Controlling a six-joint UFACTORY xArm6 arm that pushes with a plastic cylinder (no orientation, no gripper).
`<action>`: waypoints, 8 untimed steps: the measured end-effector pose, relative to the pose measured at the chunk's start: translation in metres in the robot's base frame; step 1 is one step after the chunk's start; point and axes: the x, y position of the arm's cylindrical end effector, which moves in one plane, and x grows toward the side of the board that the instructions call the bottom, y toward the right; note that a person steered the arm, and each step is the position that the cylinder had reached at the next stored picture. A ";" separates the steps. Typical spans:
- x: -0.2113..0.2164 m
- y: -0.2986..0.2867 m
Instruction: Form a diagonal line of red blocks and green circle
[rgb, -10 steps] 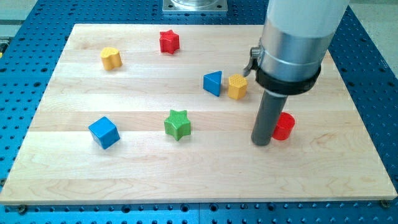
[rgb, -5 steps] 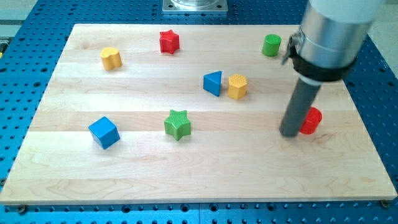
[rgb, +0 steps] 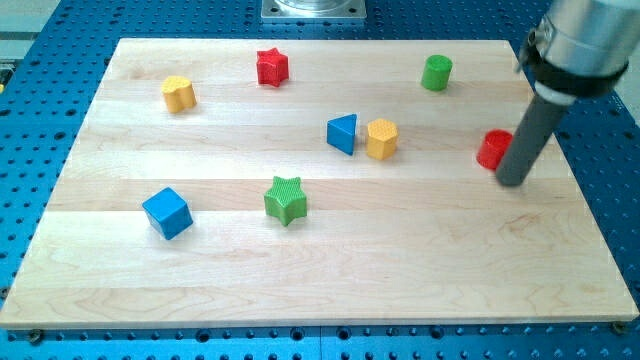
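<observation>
Now, in the camera view, our tip (rgb: 512, 182) sits just right of and touching the red cylinder (rgb: 493, 149) near the board's (rgb: 120, 290) right edge; we carry no jaws, just a bare rod. The green cylinder (rgb: 436, 72) lies above-left, the red star (rgb: 272, 66) far at the top left. An off-centre shove could let the round block roll past us.

- Yellow heart-like block (rgb: 179, 93) at the board's upper left.
- Blue triangle (rgb: 342, 133) just left of a yellow hexagon (rgb: 381, 139), near centre.
- Green star (rgb: 286, 200) below centre.
- Blue cube (rgb: 167, 213) at lower left.
- Wooden board (rgb: 320, 280).
</observation>
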 end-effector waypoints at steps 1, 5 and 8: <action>0.019 -0.002; -0.150 0.031; -0.175 -0.080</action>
